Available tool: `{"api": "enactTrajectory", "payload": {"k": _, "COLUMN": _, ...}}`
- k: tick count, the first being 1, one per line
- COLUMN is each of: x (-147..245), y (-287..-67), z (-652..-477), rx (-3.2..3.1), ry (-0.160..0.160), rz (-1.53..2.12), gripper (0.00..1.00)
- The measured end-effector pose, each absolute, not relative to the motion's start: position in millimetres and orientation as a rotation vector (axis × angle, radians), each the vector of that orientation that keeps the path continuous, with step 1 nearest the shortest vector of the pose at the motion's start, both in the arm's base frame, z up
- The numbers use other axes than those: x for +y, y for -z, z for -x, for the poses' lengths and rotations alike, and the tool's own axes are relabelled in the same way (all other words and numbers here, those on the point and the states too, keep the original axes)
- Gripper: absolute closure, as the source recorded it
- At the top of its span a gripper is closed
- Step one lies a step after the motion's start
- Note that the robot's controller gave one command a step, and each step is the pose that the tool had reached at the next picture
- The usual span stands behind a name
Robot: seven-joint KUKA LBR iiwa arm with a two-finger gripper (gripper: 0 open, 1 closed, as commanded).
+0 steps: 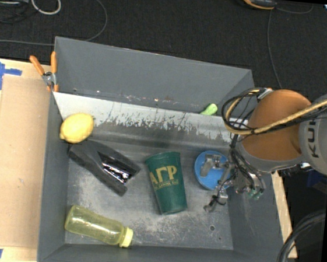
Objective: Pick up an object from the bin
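Gripper hangs low at the right side of the grey bin, under the arm's orange wrist cover. How far it is open I cannot tell, since wrist and cables crowd it from this angle; nothing can be seen held in it.

Nearest thing is a blue round object, lying just up and to the left of the gripper, its right edge overlapped by the gripper's metalwork. Whether they touch is unclear. Being round, it offers no long axis to line up with.

Next nearest, further left, is a dark green cup with pale lettering, on its side, long axis running roughly top to bottom of the frame. It sits apart from the blue object, with a strip of bare floor between.

Bin floor around the gripper is flat, scuffed metal and open toward the lower right; the right wall is close. A lemon, a black oblong object and a yellowish bottle lie well apart on the left.
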State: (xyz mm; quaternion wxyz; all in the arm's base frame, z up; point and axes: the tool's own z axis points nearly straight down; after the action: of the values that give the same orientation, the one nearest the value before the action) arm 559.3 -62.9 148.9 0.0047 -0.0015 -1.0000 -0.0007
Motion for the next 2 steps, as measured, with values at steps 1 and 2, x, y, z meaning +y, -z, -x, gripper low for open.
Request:
{"api": "enactTrajectory", "payload": {"k": 1, "x": -62.5, "y": -153.0, "z": -561.2, "rx": -3.14, "ry": 0.001, "rz": -0.001, "gripper": 0.0}}
{"api": "enactTrajectory", "payload": {"k": 2, "x": -130.7, "y": -131.9, "z": -590.7, "rx": -3.132, "ry": 0.002, "rz": 0.164, "gripper": 0.0}}
